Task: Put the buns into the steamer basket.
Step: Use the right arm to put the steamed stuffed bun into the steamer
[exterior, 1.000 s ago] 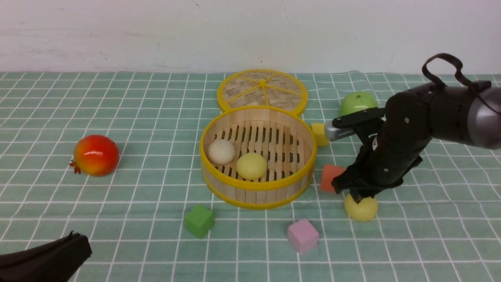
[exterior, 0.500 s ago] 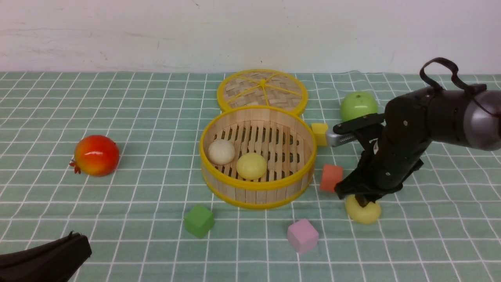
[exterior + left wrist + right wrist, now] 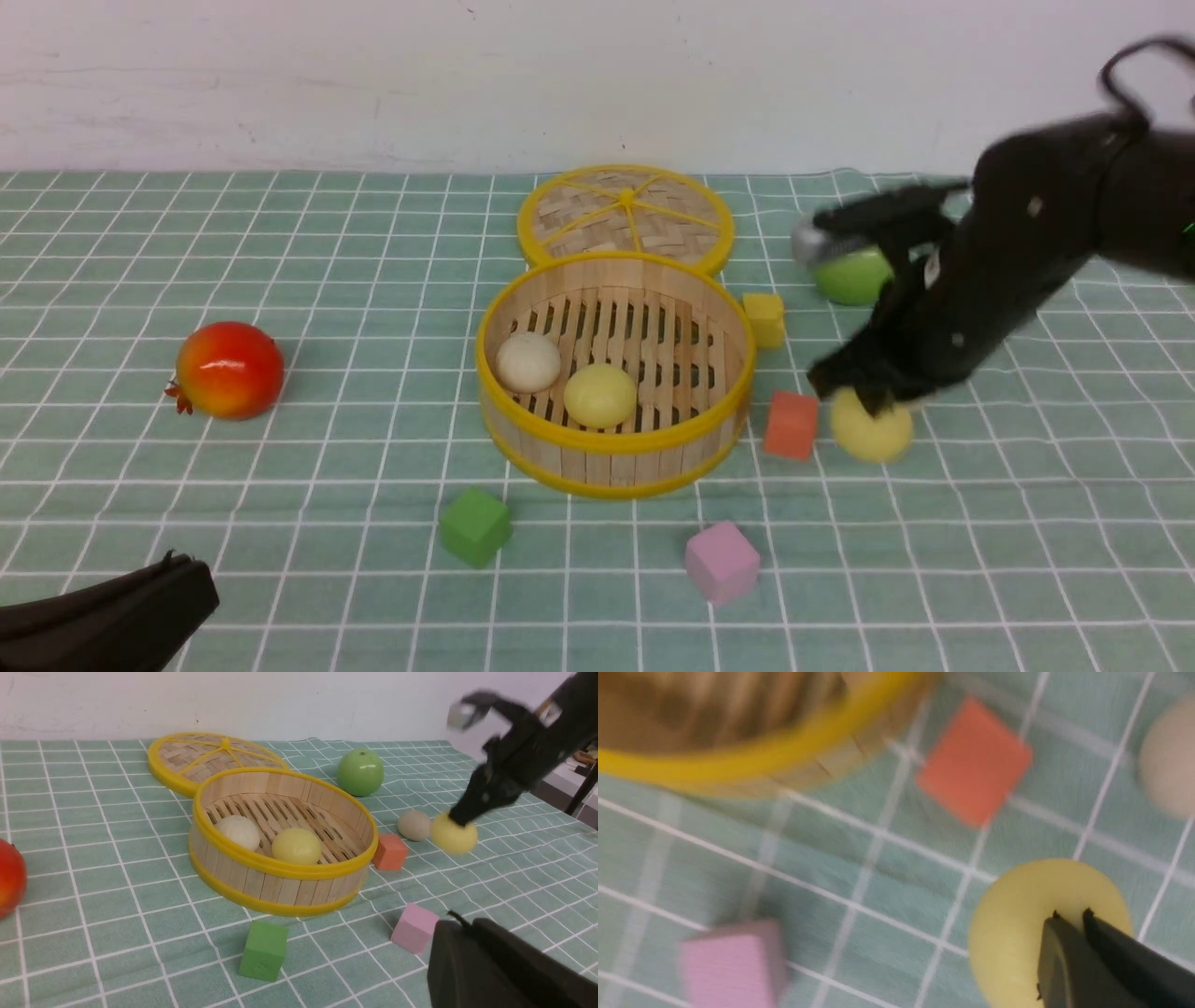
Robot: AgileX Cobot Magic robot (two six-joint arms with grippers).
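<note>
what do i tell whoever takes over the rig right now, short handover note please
Grippers: right gripper is shut on the held yellow bun, pinching its top, just right of the steamer basket and near the orange cube. The left gripper is shut and empty, held well above the table at the near left.
Done: the inner white bun and the inner yellow bun lie on the basket floor.
Left: drop the held bun into the basket, then fetch the loose white bun, which sits on the cloth right of the basket and shows only in the wrist views.
</note>
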